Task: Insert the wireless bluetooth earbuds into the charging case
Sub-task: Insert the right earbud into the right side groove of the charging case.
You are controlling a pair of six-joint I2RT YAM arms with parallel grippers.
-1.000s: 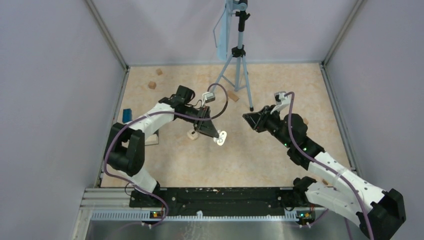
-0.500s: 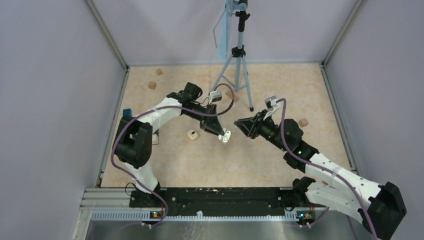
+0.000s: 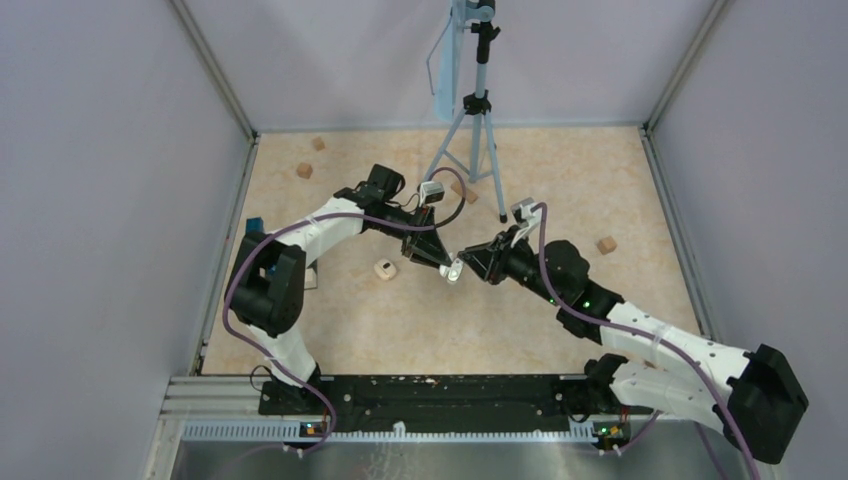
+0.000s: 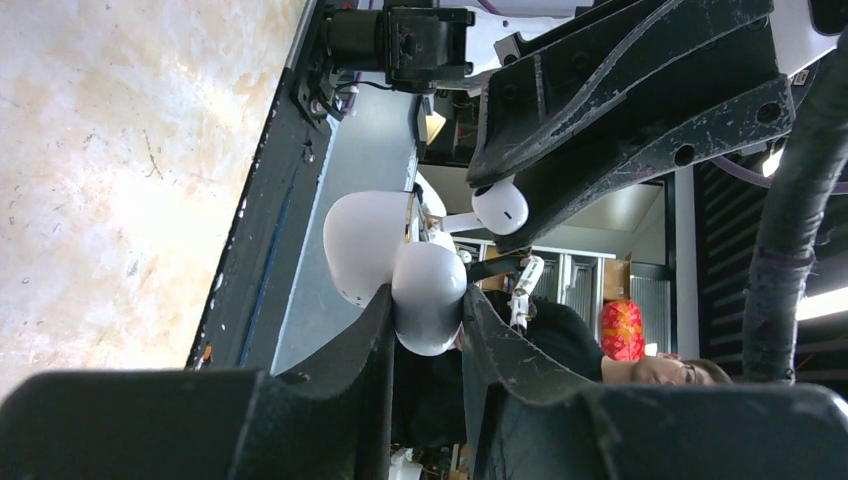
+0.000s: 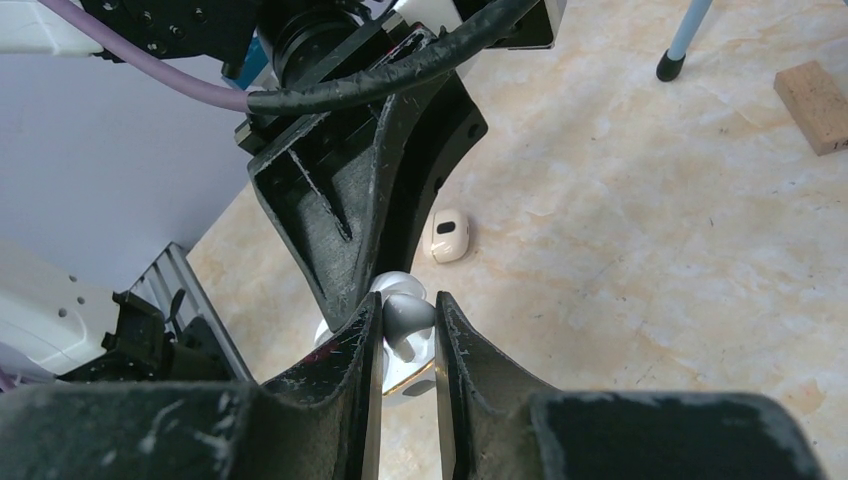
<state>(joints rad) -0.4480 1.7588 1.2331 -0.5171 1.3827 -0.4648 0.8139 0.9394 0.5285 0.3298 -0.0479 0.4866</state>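
Top view too small to read the meeting point. Wrist views: left end effector point(image 4: 427, 300) pinches open charging case point(image 4: 362, 243); right end effector point(image 5: 408, 325) pinches an earbud point(image 5: 404, 310).

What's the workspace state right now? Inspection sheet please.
Surface: beige mottled table.
Job's things: charging case, seemingly open, in left claw; earbud in right claw, at the case, not seated.
Clutter: second small case, wooden blocks, blue object on table.
Claws: both shut, tips nearly meeting.
Cables: purple cables along both arms.
Surroundings: grey walls; tripod at far edge; person beyond the rig.
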